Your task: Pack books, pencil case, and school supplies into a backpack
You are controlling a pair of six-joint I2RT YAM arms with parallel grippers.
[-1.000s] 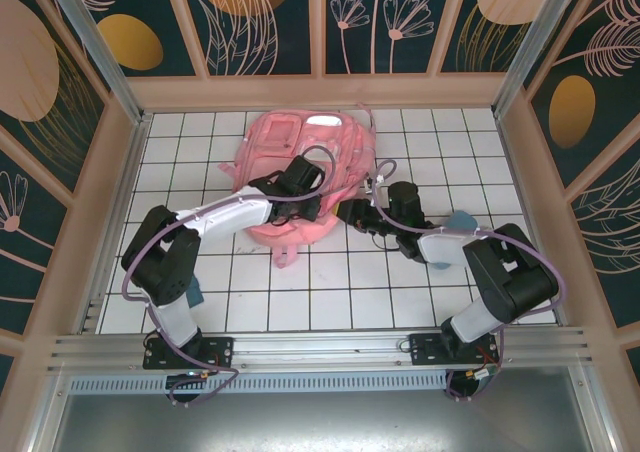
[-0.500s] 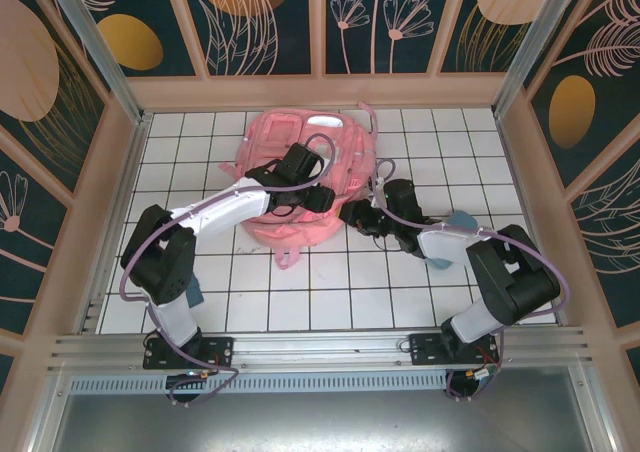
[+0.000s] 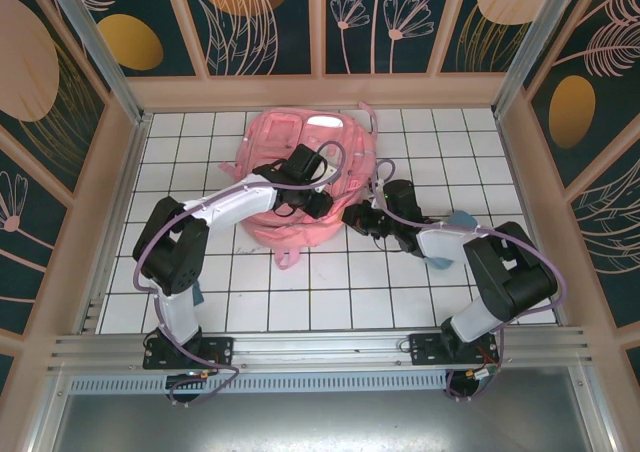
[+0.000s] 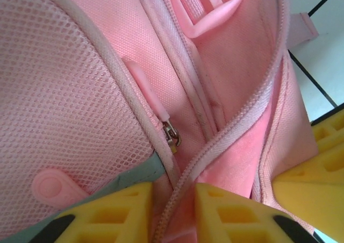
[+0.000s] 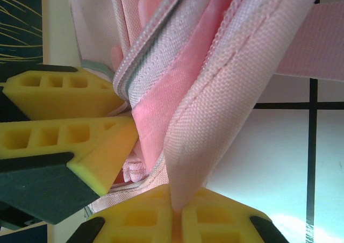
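The pink backpack [image 3: 300, 152] lies flat on the white tiled floor at the back centre. My left gripper [image 3: 320, 202] sits at its lower right edge, its yellow fingers [image 4: 107, 216] open around the zipper edge [image 4: 215, 141] of the backpack [image 4: 70, 92]. My right gripper [image 3: 352, 215] is right beside it, shut on a pink webbing fold [image 5: 215, 108] of the backpack. A blue-teal pouch [image 3: 461, 219], seemingly the pencil case, lies partly under my right forearm. The books are out of view.
A small dark teal thing [image 3: 195, 294] lies by the left arm's elbow. Wooden walls with dark floral panels [image 3: 265, 22] close in the floor on three sides. The other gripper's yellow finger [image 4: 312, 184] crowds the left wrist view.
My left gripper has shifted right along the backpack's lower edge and now has the zipper edge between its open fingers. The right gripper has stayed at the bag's right corner.
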